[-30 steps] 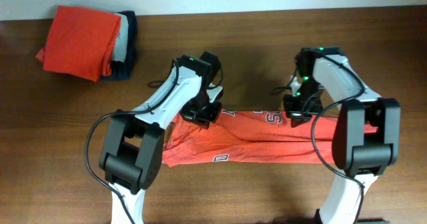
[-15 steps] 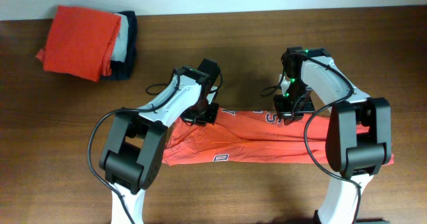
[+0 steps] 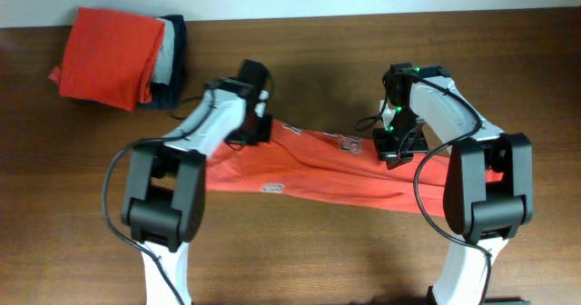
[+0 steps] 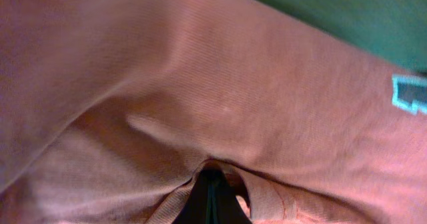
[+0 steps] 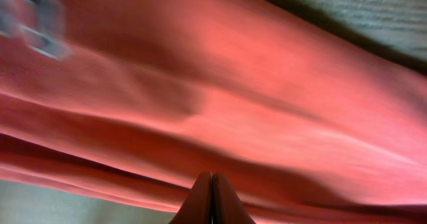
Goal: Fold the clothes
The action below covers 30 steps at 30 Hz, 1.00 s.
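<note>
The coral-red T-shirt (image 3: 309, 173) lies in a long, slanted band across the middle of the table, with white lettering (image 3: 348, 142) near its upper edge. My left gripper (image 3: 257, 131) is shut on the shirt's upper left edge. In the left wrist view, cloth (image 4: 200, 104) bunches round the closed fingers (image 4: 212, 187), and one white letter (image 4: 408, 94) shows at the right. My right gripper (image 3: 392, 151) is shut at the upper edge further right. In the right wrist view, its fingertips (image 5: 212, 179) press together against blurred red cloth (image 5: 253, 111).
A pile of folded garments sits at the back left corner: a plain orange one (image 3: 109, 55) on top, grey and navy ones (image 3: 170, 64) beneath. The table's far edge (image 3: 363, 13) runs just behind the arms. Dark wood (image 3: 300, 260) shows in front of the shirt.
My left gripper has moved left and toward the back, dragging the shirt's left part with it, so the shirt now lies slanted. The right gripper shifted slightly left, then held still.
</note>
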### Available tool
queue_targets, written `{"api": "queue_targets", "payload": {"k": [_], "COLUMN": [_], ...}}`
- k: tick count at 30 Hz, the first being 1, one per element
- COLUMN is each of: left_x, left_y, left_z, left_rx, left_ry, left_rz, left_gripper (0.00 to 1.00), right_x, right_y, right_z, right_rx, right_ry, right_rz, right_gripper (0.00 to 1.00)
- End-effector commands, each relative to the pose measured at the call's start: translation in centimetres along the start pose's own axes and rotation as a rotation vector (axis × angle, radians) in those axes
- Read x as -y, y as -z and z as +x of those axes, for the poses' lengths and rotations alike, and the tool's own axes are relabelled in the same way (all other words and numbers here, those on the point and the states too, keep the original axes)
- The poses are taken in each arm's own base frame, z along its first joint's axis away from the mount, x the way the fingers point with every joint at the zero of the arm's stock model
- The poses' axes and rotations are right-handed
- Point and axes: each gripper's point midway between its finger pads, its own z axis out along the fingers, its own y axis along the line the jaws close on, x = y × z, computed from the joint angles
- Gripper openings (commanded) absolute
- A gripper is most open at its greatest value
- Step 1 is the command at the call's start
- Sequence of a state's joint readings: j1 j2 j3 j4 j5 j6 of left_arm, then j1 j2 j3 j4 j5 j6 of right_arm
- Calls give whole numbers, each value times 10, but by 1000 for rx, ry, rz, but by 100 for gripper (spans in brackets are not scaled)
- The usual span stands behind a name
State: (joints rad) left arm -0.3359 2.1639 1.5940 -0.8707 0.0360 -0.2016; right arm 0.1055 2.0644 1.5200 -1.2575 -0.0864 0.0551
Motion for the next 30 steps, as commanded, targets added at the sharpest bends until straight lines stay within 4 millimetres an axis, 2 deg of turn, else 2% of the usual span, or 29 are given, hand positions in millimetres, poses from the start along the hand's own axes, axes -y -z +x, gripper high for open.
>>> {"api": "queue_targets", "payload": {"k": [1, 4, 6, 9, 11, 14, 16, 18, 23, 27, 28, 30], "left_x": [-55, -75, -78, -71, -65, -61, -51, -29, -4, -6, -10, -30], "left_y": [-15, -10, -8, -7, -7, 0, 14, 60, 137, 162, 163, 162], "left_z": [-16, -27, -29, -30, -31, -31, -37, -56, -81, -79, -78, -72], "left_rx": [29, 61, 66, 65, 64, 57, 62, 121, 275, 311, 308, 291], "left_ry": [59, 107, 120, 116, 110, 105, 93, 57, 10, 12, 17, 40], "left_rz": [-84, -78, -64, -32, -10, -4, 19, 57, 86, 79, 63, -28], "left_gripper": [0, 0, 1, 0, 0, 0, 0, 0, 8, 12, 14, 17], "right_x": [0, -1, 0, -26, -55, -69, -77, -95, -134, -150, -157, -170], "right_y": [24, 28, 28, 28, 38, 43, 42, 41, 33, 15, 11, 3], "right_z": [-4, -6, -7, -21, -37, -46, -46, -44, -41, -41, -39, -35], "right_rx": [86, 101, 102, 160, 239, 286, 292, 298, 311, 339, 343, 350], "right_ry": [9, 25, 22, 81, 147, 179, 222, 287, 398, 471, 490, 527], "right_rz": [15, 16, 15, -134, -294, -347, -342, -337, -307, -200, -201, -202], "right_gripper": [4, 4, 4, 4, 4, 4, 4, 4, 4, 4, 4, 4]}}
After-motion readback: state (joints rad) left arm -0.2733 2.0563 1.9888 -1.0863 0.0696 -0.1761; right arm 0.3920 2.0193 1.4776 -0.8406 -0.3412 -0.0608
